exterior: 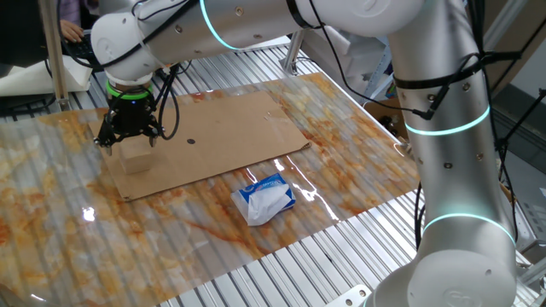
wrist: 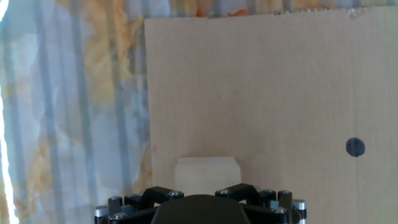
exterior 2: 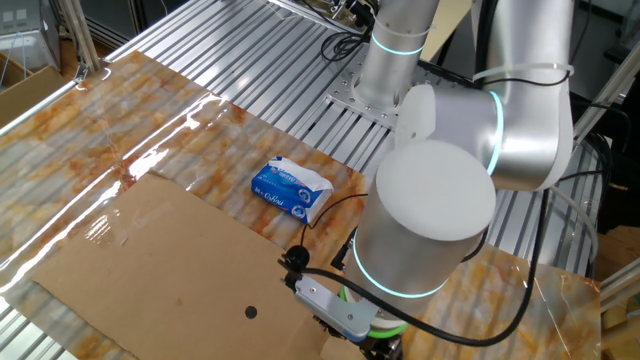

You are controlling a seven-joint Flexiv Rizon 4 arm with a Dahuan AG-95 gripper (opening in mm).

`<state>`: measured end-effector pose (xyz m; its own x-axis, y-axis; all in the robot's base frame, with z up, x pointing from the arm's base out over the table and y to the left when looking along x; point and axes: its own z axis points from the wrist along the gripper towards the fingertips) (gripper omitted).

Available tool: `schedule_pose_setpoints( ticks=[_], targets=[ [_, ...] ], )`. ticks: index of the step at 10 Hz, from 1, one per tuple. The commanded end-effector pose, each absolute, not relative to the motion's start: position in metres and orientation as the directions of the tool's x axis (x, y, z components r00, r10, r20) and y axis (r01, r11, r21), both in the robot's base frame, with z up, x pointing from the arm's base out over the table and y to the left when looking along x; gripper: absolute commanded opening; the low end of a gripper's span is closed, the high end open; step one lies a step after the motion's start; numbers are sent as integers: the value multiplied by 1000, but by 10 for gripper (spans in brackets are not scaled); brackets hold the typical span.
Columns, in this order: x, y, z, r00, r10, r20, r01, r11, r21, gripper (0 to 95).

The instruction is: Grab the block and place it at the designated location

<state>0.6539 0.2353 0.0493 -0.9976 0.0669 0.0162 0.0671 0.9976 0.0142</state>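
The block (exterior: 136, 157), a light-tan wooden cube, sits on the left end of the brown cardboard sheet (exterior: 223, 128). My gripper (exterior: 130, 140) hangs right over it, its black fingers spread to either side of the cube's top, open. In the hand view the block (wrist: 207, 175) lies just ahead of the gripper body, which hides its near part and the fingertips. The designated location, a tiny black dot (exterior: 190, 142), lies on the sheet to the right of the block; it also shows in the hand view (wrist: 355, 147) and in the other fixed view (exterior 2: 251, 312).
A blue-and-white soft packet (exterior: 266, 198) lies on the marbled table cover off the sheet's near edge; it also shows in the other fixed view (exterior 2: 290, 187). The arm's large white links (exterior 2: 440, 210) loom over the sheet. Bare metal slats surround the cover.
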Motion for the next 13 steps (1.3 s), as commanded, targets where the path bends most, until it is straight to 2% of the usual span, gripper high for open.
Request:
schedule_pose_setpoints(
  ticks=[1, 7, 8, 10, 11, 13],
  targets=[
    [654, 235, 49, -997, 71, 3, 71, 997, 15, 950],
    [656, 231, 33, -997, 70, -10, 70, 997, 19, 950],
    [656, 231, 32, -997, 75, -10, 75, 997, 19, 760],
    [656, 231, 29, -996, 90, -8, 89, 996, 27, 760],
    [657, 231, 26, -995, 99, -8, 99, 995, 31, 570],
    [657, 231, 24, -994, 106, -9, 106, 994, 32, 570]
  ],
)
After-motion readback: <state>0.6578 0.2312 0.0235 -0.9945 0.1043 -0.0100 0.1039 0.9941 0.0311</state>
